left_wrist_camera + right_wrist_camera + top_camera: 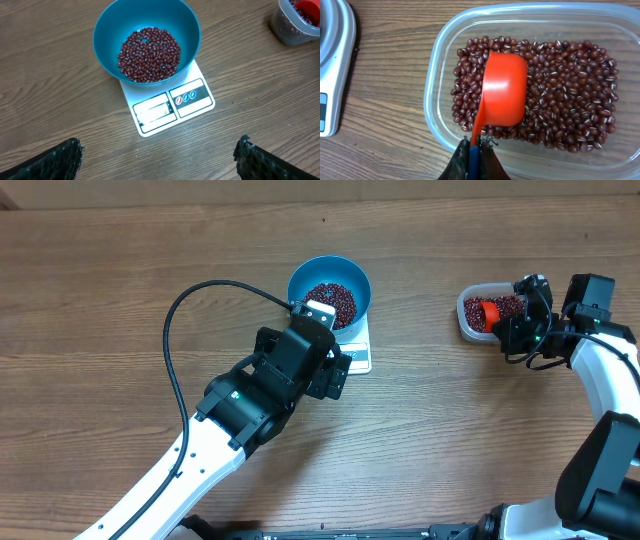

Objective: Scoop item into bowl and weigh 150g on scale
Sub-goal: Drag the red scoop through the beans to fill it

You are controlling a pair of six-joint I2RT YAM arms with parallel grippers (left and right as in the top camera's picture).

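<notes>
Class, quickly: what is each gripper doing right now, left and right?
Left gripper: open, holding nothing.
Right gripper: closed, holding the red scoop by its handle.

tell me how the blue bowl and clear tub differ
The blue bowl is round and opaque; the clear tub is rectangular and see-through. The bowl sits on the scale, the tub on the table. The tub holds a red scoop, the bowl none. Both hold beans.
</notes>
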